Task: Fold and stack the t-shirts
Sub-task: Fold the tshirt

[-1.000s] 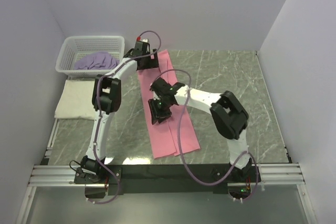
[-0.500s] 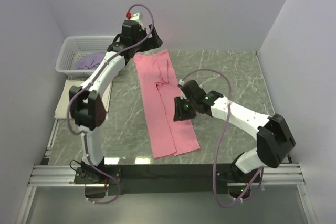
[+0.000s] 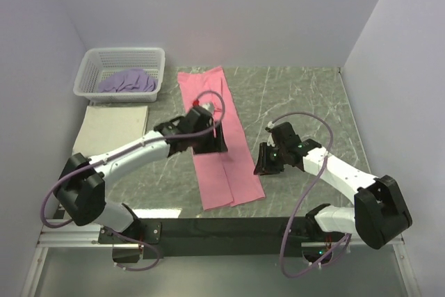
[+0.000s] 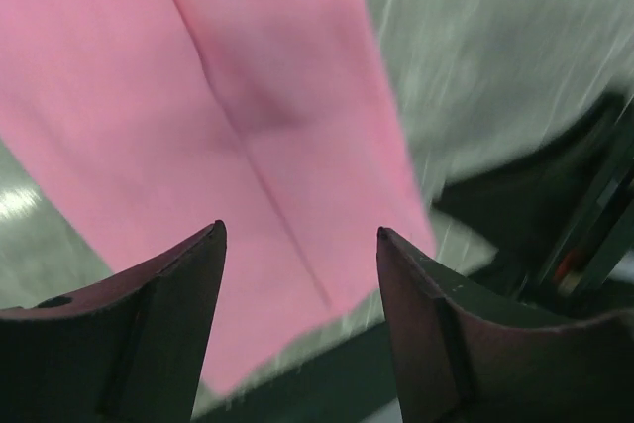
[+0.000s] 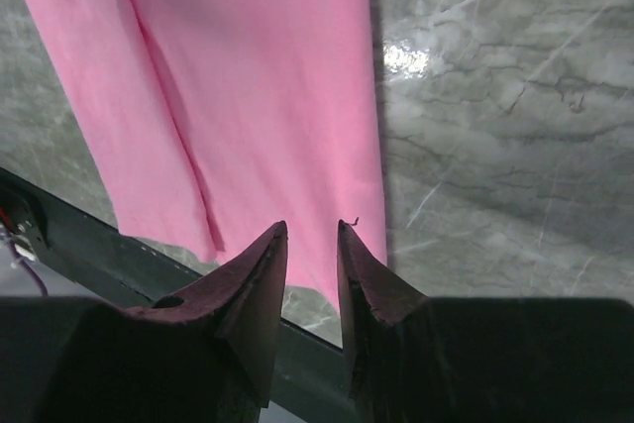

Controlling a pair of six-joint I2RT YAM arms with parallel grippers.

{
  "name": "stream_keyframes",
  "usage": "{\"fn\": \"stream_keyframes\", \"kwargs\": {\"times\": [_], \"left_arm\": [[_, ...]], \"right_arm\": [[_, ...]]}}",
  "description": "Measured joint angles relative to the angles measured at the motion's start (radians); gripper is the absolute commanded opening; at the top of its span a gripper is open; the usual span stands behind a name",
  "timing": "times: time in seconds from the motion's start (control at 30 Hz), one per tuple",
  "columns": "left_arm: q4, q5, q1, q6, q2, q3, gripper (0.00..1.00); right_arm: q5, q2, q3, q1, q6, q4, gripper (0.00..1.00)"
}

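Fingers (image 4: 149,334) of left arm now low over pink trousers (image 3: 229,175).

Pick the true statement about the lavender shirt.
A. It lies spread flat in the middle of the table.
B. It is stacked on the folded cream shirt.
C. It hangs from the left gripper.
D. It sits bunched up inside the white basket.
D: in the top view the lavender shirt is a crumpled heap inside the white basket at the far left corner of the table.
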Motion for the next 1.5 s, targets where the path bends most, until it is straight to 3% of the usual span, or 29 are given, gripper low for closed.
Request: {"fn": "stream_keyframes", "kwargs": {"times": [0.17, 0.3, 0.33, 0.37, 0.67, 0.87, 1.03, 1.27, 1.43, 1.5], "left_arm": [[-0.069, -0.008, -0.210, -0.064, -0.006, -0.048, 0.61], [-0.105, -0.016, -0.325, -0.093, 0.035, -0.010, 0.41], [-0.111, -0.018, -0.341, -0.094, 0.060, 0.008, 0.32], [-0.123, -0.027, -0.357, -0.099, 0.094, 0.029, 0.30], [-0.224, -0.089, -0.449, -0.069, 0.370, 0.202, 0.18], [-0.258, -0.087, -0.460, -0.063, 0.417, 0.195, 0.16], [-0.236, -0.068, -0.457, -0.069, 0.395, 0.124, 0.07], [-0.185, -0.059, -0.457, -0.074, 0.332, 0.040, 0.10], [-0.233, -0.056, -0.460, -0.093, 0.330, 0.058, 0.27], [-0.260, -0.062, -0.461, -0.107, 0.329, 0.089, 0.36]], "right_arm": [[-0.046, 0.000, -0.033, -0.058, -0.013, 0.034, 0.33], [-0.080, 0.008, -0.042, -0.081, -0.018, 0.054, 0.30], [-0.089, 0.016, -0.042, -0.085, -0.018, 0.063, 0.29], [-0.101, 0.026, -0.042, -0.086, -0.018, 0.074, 0.28], [-0.156, 0.119, -0.041, -0.093, -0.018, 0.135, 0.22], [-0.167, 0.215, -0.041, -0.105, -0.019, 0.162, 0.22], [-0.208, 0.263, -0.042, -0.134, -0.017, 0.178, 0.20], [-0.201, 0.248, -0.046, -0.164, -0.018, 0.174, 0.20], [-0.127, 0.154, -0.049, -0.171, -0.029, 0.133, 0.24], [-0.106, 0.089, -0.047, -0.171, -0.032, 0.105, 0.32]]}}
